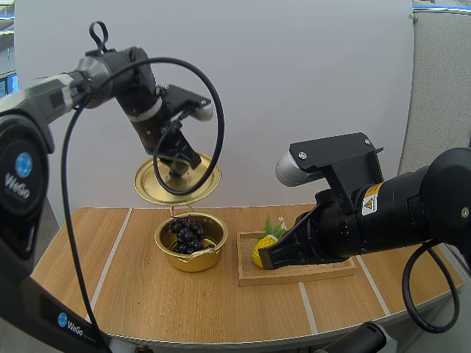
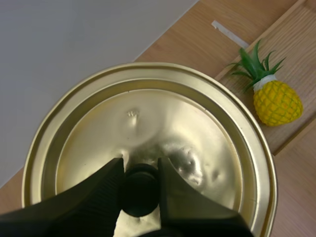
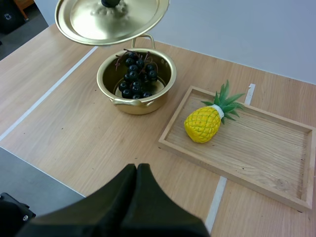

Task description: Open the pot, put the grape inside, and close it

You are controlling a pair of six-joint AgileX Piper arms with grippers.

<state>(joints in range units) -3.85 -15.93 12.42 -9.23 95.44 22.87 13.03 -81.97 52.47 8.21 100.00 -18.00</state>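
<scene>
A gold pot stands on the table with a bunch of dark grapes inside it; the right wrist view has the pot and the grapes too. Its gold lid hangs tilted in the air just above the pot. My left gripper is shut on the lid's black knob, and the lid spreads below the fingers. My right gripper hovers over the near left corner of the wooden tray, its fingers lying together as one dark wedge, holding nothing.
A wooden tray lies right of the pot with a yellow toy pineapple at its left end, also seen as the pineapple and the pineapple. Pale tape lines cross the tabletop.
</scene>
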